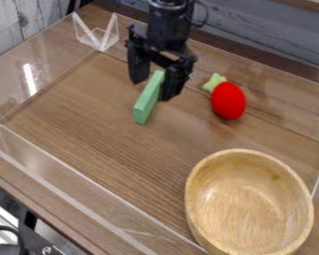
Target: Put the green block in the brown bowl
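The 1 robot arm, dark in colour, enters above the worktop's far edge and reaches downward. Its tool (pixel 152 75), jaws parted, points down over the worktop's far half; the 2 fingers stand well apart, tips lowermost.
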Controlling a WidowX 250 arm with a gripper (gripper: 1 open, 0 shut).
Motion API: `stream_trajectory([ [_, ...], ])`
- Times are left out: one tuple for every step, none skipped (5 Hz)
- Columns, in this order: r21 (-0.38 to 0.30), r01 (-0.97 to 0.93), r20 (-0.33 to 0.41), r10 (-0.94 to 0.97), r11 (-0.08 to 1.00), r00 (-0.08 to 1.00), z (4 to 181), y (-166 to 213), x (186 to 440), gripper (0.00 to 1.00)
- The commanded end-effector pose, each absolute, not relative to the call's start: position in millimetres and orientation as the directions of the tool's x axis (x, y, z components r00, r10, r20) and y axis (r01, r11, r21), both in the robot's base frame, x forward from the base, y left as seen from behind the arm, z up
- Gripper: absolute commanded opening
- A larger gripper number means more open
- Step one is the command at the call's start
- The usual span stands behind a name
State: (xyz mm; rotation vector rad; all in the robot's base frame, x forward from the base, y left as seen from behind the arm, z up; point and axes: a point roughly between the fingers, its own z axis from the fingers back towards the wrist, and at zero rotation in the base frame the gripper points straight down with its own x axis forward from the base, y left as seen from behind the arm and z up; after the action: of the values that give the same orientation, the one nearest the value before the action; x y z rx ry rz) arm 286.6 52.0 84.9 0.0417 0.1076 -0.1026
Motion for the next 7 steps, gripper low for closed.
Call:
stream_trajectory([
  [0.051,0.107,-0.061,-0.104,0.993,0.993,82.1,61,292,1.00],
  [0.053,0.106,-0.056,-0.103,0.993,0.993,65.4,59,297,1.00],
  [0.051,0.117,-0.051,-0.114,0.992,0.992,51.0,56,302,1.00],
  [0.050,0.141,-0.050,-0.139,0.989,0.989,50.0,57,306,1.00],
  [0.049,0.165,-0.052,-0.162,0.985,0.985,48.8,58,310,1.00],
  [0.047,0.126,-0.054,-0.124,0.991,0.991,39.7,60,317,1.00],
  [0.044,0.087,-0.059,-0.085,0.995,0.995,30.8,61,323,0.00],
])
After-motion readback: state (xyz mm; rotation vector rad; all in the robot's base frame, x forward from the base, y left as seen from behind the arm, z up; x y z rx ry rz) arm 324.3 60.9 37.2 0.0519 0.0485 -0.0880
